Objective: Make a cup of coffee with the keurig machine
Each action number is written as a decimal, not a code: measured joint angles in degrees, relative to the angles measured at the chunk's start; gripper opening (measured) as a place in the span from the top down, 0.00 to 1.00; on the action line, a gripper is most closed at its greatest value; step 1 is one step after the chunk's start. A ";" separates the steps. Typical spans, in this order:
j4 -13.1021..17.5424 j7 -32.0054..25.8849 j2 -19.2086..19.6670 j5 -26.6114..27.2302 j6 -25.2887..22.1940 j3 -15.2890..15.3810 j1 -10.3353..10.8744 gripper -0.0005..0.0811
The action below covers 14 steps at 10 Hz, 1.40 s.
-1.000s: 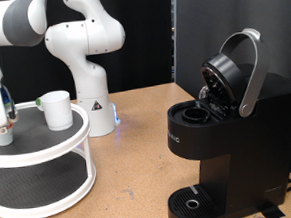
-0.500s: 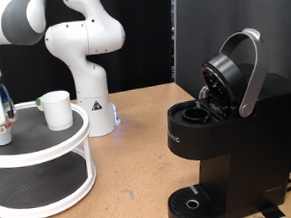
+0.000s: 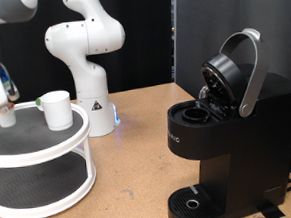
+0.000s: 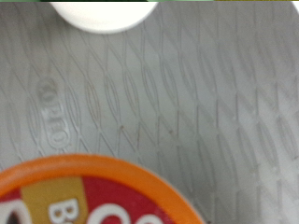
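Note:
The white cup (image 3: 56,109) stands upright on the top tier of a white two-tier round stand (image 3: 58,141) at the exterior view's left. My gripper (image 3: 2,111) is at the far left over that tier, shut on a small white pod (image 3: 6,120) held just above the grey mat. In the wrist view the pod's red-and-orange lid (image 4: 84,201) fills one edge, and the cup's rim (image 4: 103,11) shows at the opposite edge. The black keurig machine (image 3: 238,143) stands at the right with its lid (image 3: 226,71) and silver handle raised, pod chamber open.
The arm's white base (image 3: 92,88) stands behind the stand, on the wooden table (image 3: 140,179). A black panel rises behind the machine. The stand's lower tier (image 3: 35,182) holds nothing that shows. The machine's round drip base (image 3: 197,204) is at the bottom.
My gripper has closed on the pod over the stand's top tier. The cup and machine have not moved.

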 joint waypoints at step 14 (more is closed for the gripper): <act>3.47 12.58 -5.84 16.80 -5.42 8.62 3.79 0.42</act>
